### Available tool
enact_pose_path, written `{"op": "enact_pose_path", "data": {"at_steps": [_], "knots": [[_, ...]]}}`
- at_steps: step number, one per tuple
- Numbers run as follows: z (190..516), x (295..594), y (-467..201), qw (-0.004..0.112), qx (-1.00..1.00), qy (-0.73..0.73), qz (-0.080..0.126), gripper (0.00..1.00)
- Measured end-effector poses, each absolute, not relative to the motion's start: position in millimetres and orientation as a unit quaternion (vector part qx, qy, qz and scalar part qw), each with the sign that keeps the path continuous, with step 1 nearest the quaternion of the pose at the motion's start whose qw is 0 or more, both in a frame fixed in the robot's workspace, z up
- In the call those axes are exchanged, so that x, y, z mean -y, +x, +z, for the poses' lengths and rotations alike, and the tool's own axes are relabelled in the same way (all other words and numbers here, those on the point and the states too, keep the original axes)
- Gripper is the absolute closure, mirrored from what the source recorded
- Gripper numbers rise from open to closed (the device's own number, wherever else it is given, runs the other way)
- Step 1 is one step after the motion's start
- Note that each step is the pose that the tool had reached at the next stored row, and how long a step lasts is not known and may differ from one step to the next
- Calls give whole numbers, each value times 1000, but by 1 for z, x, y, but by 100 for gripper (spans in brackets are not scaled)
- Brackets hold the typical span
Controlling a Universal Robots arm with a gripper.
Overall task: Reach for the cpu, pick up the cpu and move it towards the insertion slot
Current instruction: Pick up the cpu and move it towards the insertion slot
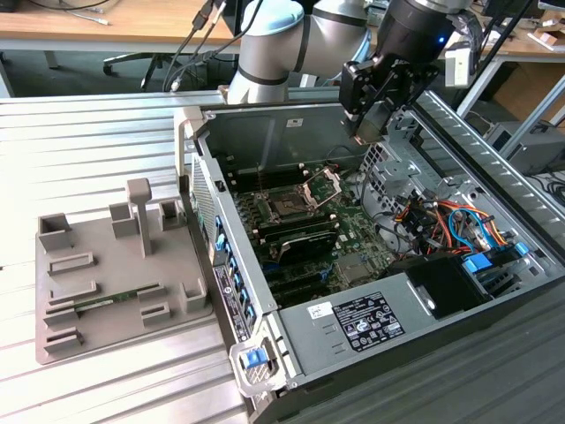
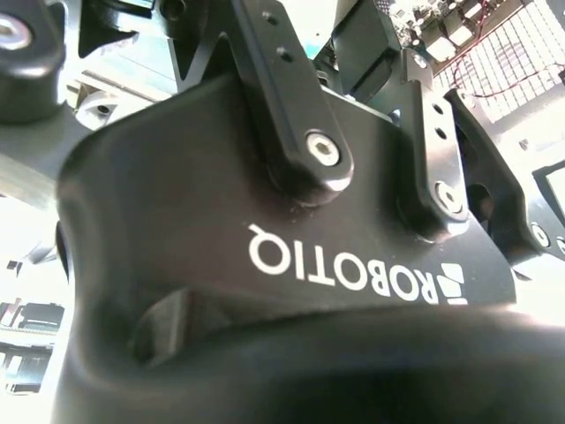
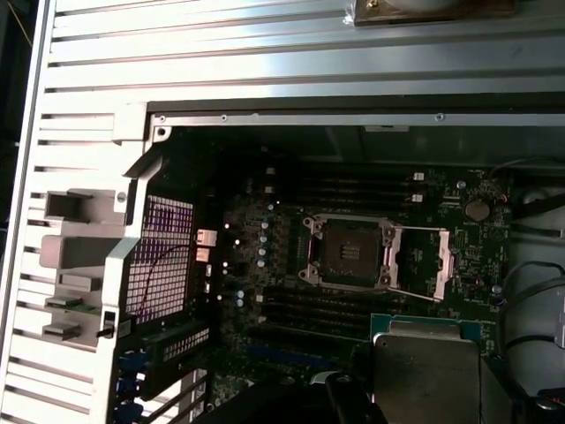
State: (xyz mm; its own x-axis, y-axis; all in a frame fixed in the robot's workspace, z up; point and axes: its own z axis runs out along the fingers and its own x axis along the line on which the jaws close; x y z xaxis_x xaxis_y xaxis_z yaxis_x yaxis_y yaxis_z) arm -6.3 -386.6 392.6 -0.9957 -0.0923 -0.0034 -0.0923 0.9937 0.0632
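The fingers (image 3: 342,399) are closed on the cpu (image 3: 430,371), a thin silvery square with a green edge, which lies close under the camera in the first wrist view. In the exterior view the gripper (image 1: 370,122) hangs above the open computer case (image 1: 494,150), near its back wall, with a pale flat piece between the fingers.

The insertion slot (image 1: 291,205) is lower and toward the exterior view's left. It is well apart from the cpu. Its metal frame stands open, so the dark centre (image 3: 349,252) is bare. I judge that the picking up is done and that the step in hand is the carrying toward the slot. The cpu is not yet over it.

The grey tray (image 1: 88,291) with raised blocks lies on the ribbed bench (image 1: 106,132), outside the case.

As for writing, a white label (image 1: 366,322) with small print sits on the metal cover inside the case. In the second wrist view, white lettering (image 2: 344,265) appears upside down on the gripper's black body.
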Motion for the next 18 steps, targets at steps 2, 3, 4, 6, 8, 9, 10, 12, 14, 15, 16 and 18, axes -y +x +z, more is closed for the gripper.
{"op": "enact_pose_path", "data": {"at_steps": [2,3,4,6,8,9,10,12,14,15,16,18], "knots": [[392,386,-5,0,-998,-46,32,46],[392,386,-5,0,-998,-46,32,46],[392,385,-5,0,-998,-46,32,46],[392,385,-4,0,-998,-46,32,46],[392,384,-3,0,-998,-46,32,46],[391,384,-3,0,-998,-46,32,46],[391,384,-2,0,-998,-46,32,46],[391,383,-2,0,-998,-46,32,46],[391,383,-1,0,-998,-46,32,46],[391,383,0,0,-998,-46,32,46],[391,382,0,0,-998,-46,32,46],[390,382,1,0,-998,-46,32,46]]}}
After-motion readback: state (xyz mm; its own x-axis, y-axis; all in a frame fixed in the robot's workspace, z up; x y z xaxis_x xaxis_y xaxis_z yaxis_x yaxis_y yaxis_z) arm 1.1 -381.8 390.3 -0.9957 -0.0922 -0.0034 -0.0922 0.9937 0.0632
